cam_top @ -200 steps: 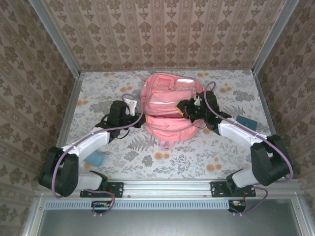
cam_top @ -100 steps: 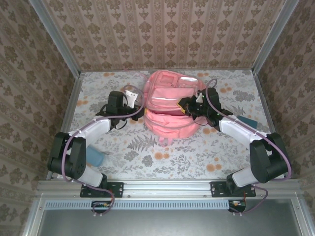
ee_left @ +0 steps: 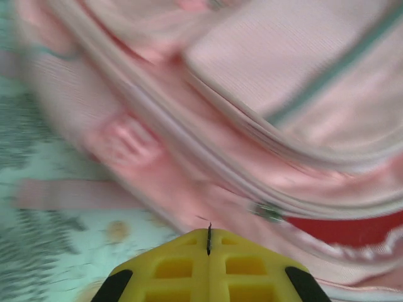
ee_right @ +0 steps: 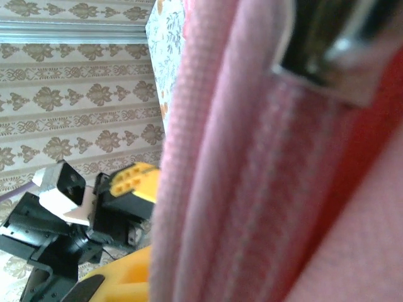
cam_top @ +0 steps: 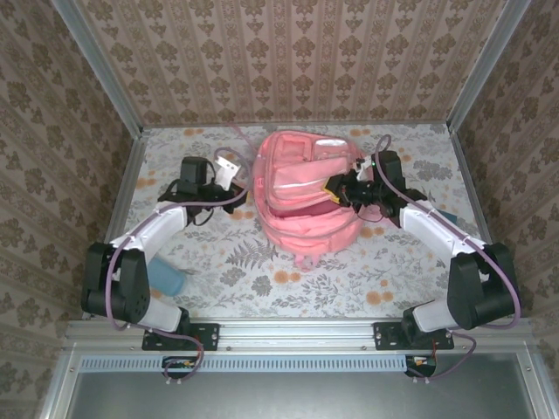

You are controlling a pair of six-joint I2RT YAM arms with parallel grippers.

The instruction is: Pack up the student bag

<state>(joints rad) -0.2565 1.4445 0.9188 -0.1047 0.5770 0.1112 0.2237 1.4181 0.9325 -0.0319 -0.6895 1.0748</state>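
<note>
The pink student bag [cam_top: 301, 196] lies mid-table with its main zip mouth gaping, red lining showing inside. My right gripper [cam_top: 337, 187] is at the bag's right edge, shut on the fabric of the opening. In the right wrist view that pink fabric [ee_right: 252, 189] runs across the jaws, leaving one yellow finger [ee_right: 116, 280] showing. My left gripper [cam_top: 243, 175] hovers just off the bag's left side. In the left wrist view its yellow jaws [ee_left: 208, 231] are pressed together with nothing visibly held, facing the blurred bag [ee_left: 283, 94] and its red lining [ee_left: 352, 229].
A teal-blue flat item [cam_top: 170, 280] lies near the left arm's base. Another blue item [cam_top: 444, 216] peeks from under the right forearm. Patterned walls close the table on three sides. A pink strap [ee_left: 75, 194] trails on the floral tabletop [cam_top: 262, 262].
The right gripper has pulled the bag's edge to the right and back, widening the opening. The left gripper has drawn back and left, away from the bag's side.
</note>
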